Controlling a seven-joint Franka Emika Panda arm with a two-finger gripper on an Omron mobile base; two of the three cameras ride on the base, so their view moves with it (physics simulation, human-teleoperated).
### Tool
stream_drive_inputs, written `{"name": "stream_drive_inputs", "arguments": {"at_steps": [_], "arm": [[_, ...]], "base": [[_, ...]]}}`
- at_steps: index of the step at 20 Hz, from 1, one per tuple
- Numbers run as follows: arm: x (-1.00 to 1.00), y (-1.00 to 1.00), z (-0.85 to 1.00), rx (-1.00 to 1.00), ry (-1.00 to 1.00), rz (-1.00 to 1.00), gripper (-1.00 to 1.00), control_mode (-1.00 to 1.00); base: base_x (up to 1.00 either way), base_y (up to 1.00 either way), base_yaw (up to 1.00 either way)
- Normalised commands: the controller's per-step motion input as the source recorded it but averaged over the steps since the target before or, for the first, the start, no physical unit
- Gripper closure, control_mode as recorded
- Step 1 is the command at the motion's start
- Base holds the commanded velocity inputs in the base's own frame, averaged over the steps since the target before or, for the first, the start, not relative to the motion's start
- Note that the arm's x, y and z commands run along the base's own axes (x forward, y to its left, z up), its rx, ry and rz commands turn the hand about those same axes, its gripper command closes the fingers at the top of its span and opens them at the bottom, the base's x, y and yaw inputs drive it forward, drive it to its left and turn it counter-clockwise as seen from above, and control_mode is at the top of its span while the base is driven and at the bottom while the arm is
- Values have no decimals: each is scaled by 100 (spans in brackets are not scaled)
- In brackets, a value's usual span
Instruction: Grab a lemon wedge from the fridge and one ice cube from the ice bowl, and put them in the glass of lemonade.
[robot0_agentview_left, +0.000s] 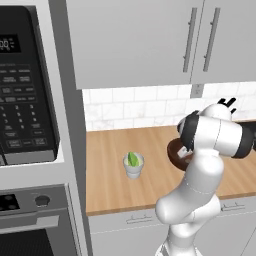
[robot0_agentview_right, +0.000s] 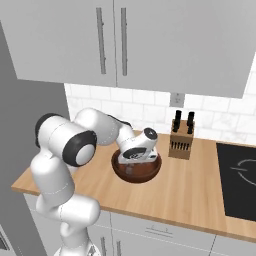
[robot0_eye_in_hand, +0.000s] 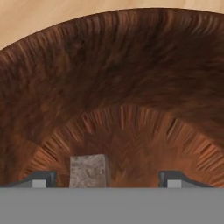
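You're on the ice step: the ice cube (robot0_eye_in_hand: 88, 170) lies on the floor of the ice bowl (robot0_eye_in_hand: 131, 65), between the jaws of the gripper (robot0_eye_in_hand: 106, 178), which stand wide around it, not gripping. The lemon wedge (robot0_agentview_left: 133, 159) already sits in the glass of lemonade (robot0_agentview_left: 134, 167), beside the bowl on the kitchen counter. Next, close squarely on the cube.

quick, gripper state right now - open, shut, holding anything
Gripper: jaws open wide, down inside the round dark reddish-brown wooden bowl, with the small grey ice cube between the fingertips beside one of them, not gripped yet.
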Motion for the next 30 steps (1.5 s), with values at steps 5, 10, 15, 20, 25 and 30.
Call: {"name": "stream_drive_inputs", "arguments": {"at_steps": [5,10,15,20,25,30], "arm": [[0,13,-13,0,0,-2,-100,-100],[0,1,-22,2,0,0,-100,-100],[0,0,-25,2,0,0,100,-100],[0,0,-8,0,0,0,100,-100],[0,4,0,0,0,0,100,-100],[-12,3,0,0,0,0,100,-100]], "base": [[0,0,0],[0,0,0],[0,0,0],[0,0,0],[0,0,0],[0,0,0]]}}
